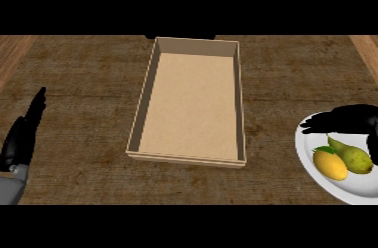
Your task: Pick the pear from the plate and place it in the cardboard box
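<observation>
Head view, looking down on a brown surface (88,67). An open cardboard box (190,99) sits at centre. On a white plate (308,164) at right lie a green pear (353,156) and a yellow fruit (330,164) — touching. The right hand (347,119) hovers over the plate, fingers spread, holding nothing. The left hand (22,134) rests at the left edge — fingers straight.
</observation>
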